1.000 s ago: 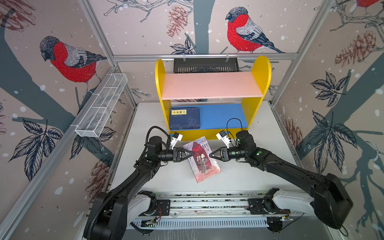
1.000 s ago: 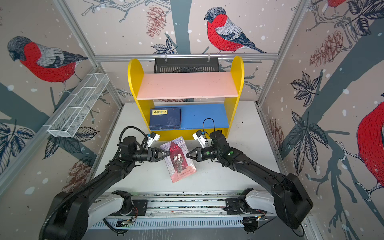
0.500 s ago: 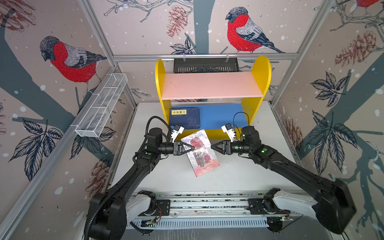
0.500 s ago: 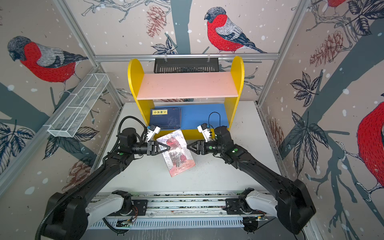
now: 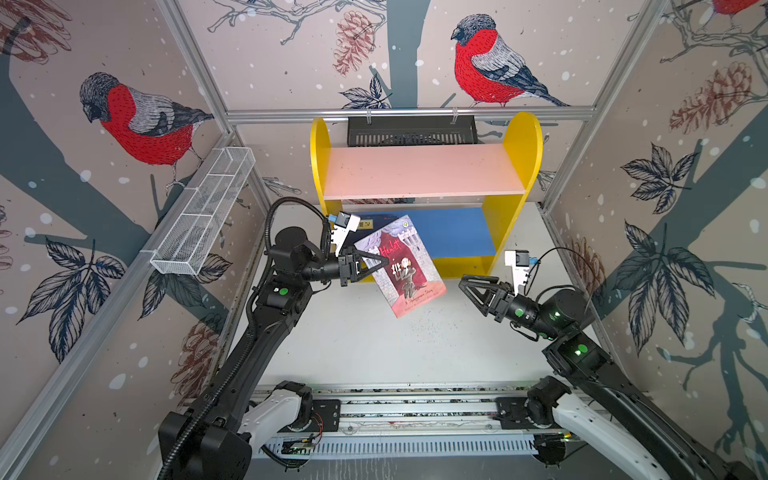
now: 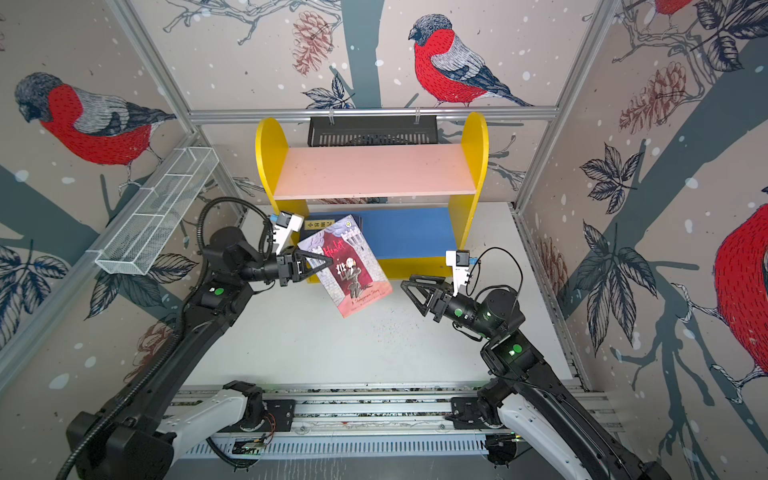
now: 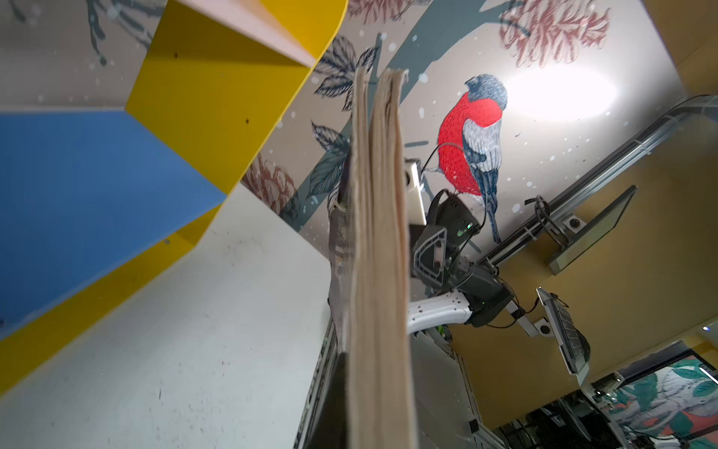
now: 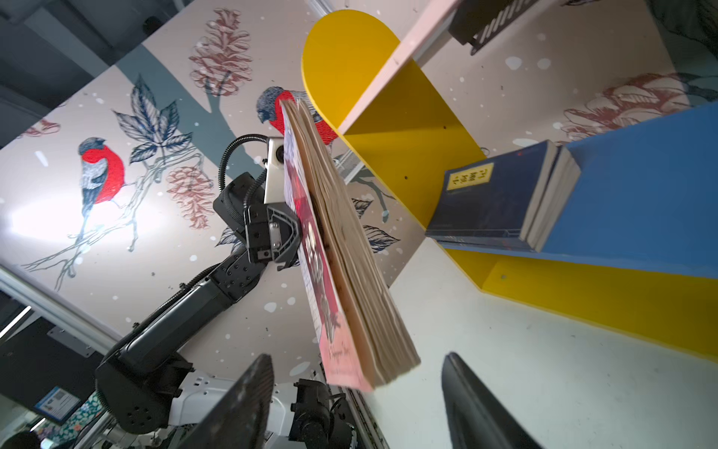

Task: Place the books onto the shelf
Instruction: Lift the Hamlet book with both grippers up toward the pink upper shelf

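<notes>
The red-and-grey Hamlet book (image 5: 409, 274) (image 6: 353, 272) hangs tilted in the air in front of the shelf (image 5: 424, 170) (image 6: 374, 170). My left gripper (image 5: 384, 261) (image 6: 330, 261) is shut on its left edge. Its page edges (image 7: 379, 272) run down the middle of the left wrist view. My right gripper (image 5: 463, 286) (image 6: 405, 286) stands open just right of the book, not touching it. The right wrist view shows the book (image 8: 342, 264) ahead of the spread fingers (image 8: 248, 396). Dark navy books (image 8: 497, 198) (image 6: 320, 224) lie stacked at the left of the blue lower board (image 5: 453, 232).
A white wire-mesh tray (image 5: 203, 212) hangs on the left wall. A black slotted basket (image 5: 411, 131) hangs behind the shelf. The white table (image 5: 374, 345) runs from the shelf to the arms' base rail (image 5: 415, 411). The pink upper board holds nothing.
My left gripper has shut on the Hamlet book and lifted it toward the shelf. My right gripper has let go of it, opened and drawn back to the right.
</notes>
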Action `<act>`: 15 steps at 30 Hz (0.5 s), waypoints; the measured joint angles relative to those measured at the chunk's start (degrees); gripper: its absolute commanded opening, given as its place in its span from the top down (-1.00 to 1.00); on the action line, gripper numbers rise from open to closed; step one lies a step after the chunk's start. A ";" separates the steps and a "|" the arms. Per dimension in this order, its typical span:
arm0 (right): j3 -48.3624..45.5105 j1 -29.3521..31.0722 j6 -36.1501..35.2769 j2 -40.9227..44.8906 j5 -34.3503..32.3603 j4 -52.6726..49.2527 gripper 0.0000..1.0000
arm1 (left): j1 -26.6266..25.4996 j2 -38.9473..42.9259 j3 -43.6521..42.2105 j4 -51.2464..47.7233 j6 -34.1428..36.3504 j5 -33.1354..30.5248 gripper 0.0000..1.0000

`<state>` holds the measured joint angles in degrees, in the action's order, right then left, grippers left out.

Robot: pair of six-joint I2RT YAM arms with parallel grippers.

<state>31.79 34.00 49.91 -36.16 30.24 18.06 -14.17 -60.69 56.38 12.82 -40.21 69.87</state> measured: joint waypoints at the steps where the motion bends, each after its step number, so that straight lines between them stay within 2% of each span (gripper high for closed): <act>1: 0.15 1.57 0.59 -0.50 -0.85 1.66 -0.43 | 0.11 -0.28 1.68 2.97 -2.38 -0.81 1.00; 5: 4.09 8.76 0.11 -5.22 -3.93 5.25 -0.44 | 1.03 -1.81 5.22 13.62 -11.82 -5.09 1.00; 10: 9.51 16.35 -2.45 -13.90 -7.98 9.99 -0.44 | 2.12 -3.91 3.74 23.63 -24.50 -11.61 1.00; 15: 14.27 18.78 -4.24 -23.06 -10.60 13.16 -0.44 | 2.95 -4.83 2.58 31.30 -33.64 -15.41 1.00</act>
<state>46.06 52.77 45.67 -59.22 19.64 31.22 -11.22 -65.52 58.96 44.12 -73.84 54.46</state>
